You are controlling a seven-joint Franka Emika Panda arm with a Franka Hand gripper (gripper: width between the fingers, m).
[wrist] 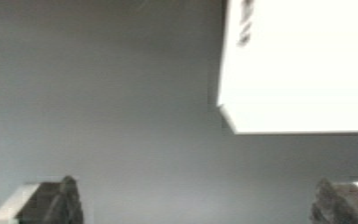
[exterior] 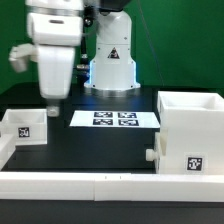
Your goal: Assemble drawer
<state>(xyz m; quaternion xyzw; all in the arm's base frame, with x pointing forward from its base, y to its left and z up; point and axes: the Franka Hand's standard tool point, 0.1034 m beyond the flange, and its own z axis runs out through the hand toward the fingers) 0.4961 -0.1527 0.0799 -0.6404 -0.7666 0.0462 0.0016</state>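
Two white plastic drawer parts with black-and-white square tags sit on the black table [exterior: 100, 150]: a tall cube-like casing [exterior: 190, 135] at the exterior view's right, and a shallower open tray [exterior: 25, 124] at the exterior view's left. A drawer with a small front knob [exterior: 150, 160] sits in the casing's lower opening, toward the front rail. The arm's two-finger gripper [exterior: 52, 100] hangs above the table just beside the left tray, well apart from the casing. Its fingers [wrist: 51, 202] stand wide apart with nothing between them; the wrist view shows only dark table in the gap, and a white block [wrist: 300, 80] with a tag edge lies ahead of the fingers, not touching them. Between tray and casing, farther back, lies the thin flat white marker board [exterior: 115, 119]. A low white rail [exterior: 100, 185] edges the table's near side. Nothing blocks the gap between gripper and left tray.
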